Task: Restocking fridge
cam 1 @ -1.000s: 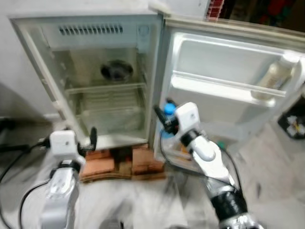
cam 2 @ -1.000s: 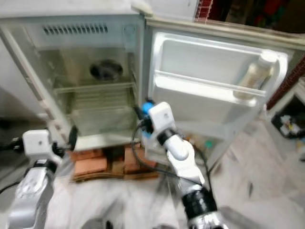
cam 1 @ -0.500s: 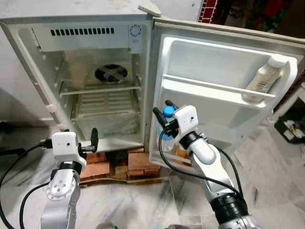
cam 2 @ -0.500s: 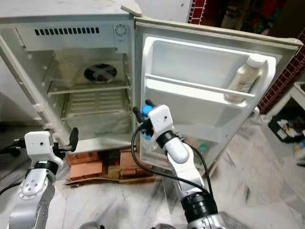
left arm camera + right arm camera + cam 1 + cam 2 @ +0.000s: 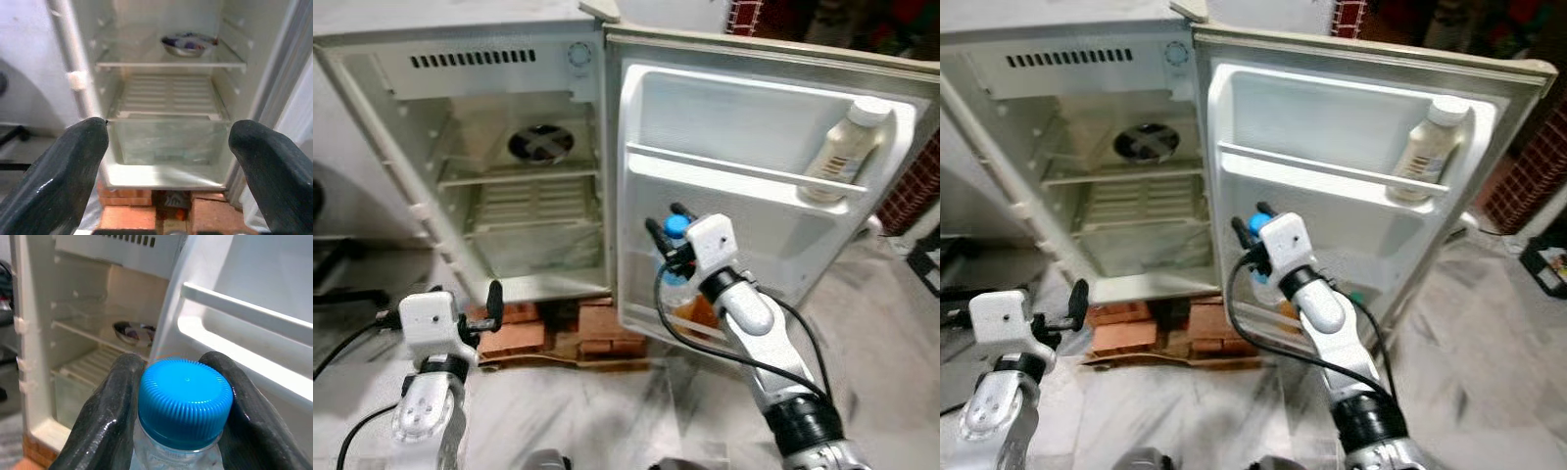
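**Q:** Where is the bottle?

**A:** I see the clear plastic bottle with the ribbed blue cap point(image 5: 185, 403) clenched in the right hand point(image 5: 670, 229), one black finger pressed on either side just below the cap. It is raised in front of the inner face of the open white fridge door point(image 5: 744, 127), below the door's upper shelf rail point(image 5: 744, 174) and above the lower door bin, on the door's left part.

**Q:** And the left hand?

**A:** The left hand point(image 5: 168, 161) is released, fingers wide apart and grasping nothing. I have it low on the near left, facing the open fridge cabinet point(image 5: 499, 162).

**Q:** What is in the fridge?

**A:** A small metal bowl point(image 5: 187, 44) sits on the far part of the upper clear shelf. Under it I note a ribbed shelf and a clear crisper drawer point(image 5: 168, 139). In the door, a cream-coloured bottle with a white cap point(image 5: 842, 147) leans in the right end of the upper shelf. Something orange point(image 5: 695, 313) lies in the lower bin; I cannot tell what it is.

**Q:** Underneath?

**A:** The fridge stands on red bricks point(image 5: 519, 338) on a pale marble floor point(image 5: 607, 411).
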{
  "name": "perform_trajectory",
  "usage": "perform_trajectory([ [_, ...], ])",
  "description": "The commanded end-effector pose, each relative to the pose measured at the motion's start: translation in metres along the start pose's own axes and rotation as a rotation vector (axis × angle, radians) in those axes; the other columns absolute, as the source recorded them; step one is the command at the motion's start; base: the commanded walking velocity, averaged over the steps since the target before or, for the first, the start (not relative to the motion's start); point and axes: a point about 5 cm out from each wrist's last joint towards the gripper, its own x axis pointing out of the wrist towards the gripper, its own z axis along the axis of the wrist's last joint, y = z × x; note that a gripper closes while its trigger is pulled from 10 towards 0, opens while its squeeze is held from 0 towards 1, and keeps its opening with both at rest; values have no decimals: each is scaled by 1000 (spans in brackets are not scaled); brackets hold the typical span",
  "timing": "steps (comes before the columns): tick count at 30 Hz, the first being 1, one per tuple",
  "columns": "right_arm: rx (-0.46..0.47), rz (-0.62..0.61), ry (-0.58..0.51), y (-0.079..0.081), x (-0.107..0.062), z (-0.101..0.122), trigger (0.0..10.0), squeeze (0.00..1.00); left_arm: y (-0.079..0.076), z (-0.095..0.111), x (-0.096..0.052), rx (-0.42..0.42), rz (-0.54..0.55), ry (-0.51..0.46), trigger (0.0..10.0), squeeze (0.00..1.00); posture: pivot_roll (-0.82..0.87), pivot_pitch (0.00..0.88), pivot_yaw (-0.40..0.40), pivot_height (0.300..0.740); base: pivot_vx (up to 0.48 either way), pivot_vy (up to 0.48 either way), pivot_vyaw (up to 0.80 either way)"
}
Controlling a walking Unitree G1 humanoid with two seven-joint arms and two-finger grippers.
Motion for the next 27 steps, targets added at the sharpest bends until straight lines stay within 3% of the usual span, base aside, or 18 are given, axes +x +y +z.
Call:
perform_trajectory([
  [1, -4, -44, -31, -3, -2, 6, 10000, 0, 4, 2, -9, 6, 17, -1, 10000, 0, 57, 95, -37, 740, 0, 0, 0],
  [6, 4, -79, -9, -4, -11, 1, 10000, 0, 2, 1, -16, -13, 20, -6, 10000, 0, 56, 91, -36, 740, 0, 0, 0],
  [16, -5, -145, 68, -15, -46, -13, 10000, 0, -7, -3, -26, -48, 1, 22, 10000, 0, 54, 71, -43, 740, 126, 0, 0],
  [27, -12, -142, 80, -16, -46, -14, 10000, 0, -9, -4, -25, -53, -10, 26, 10000, 0, 49, 64, -48, 740, 256, 0, 0],
])
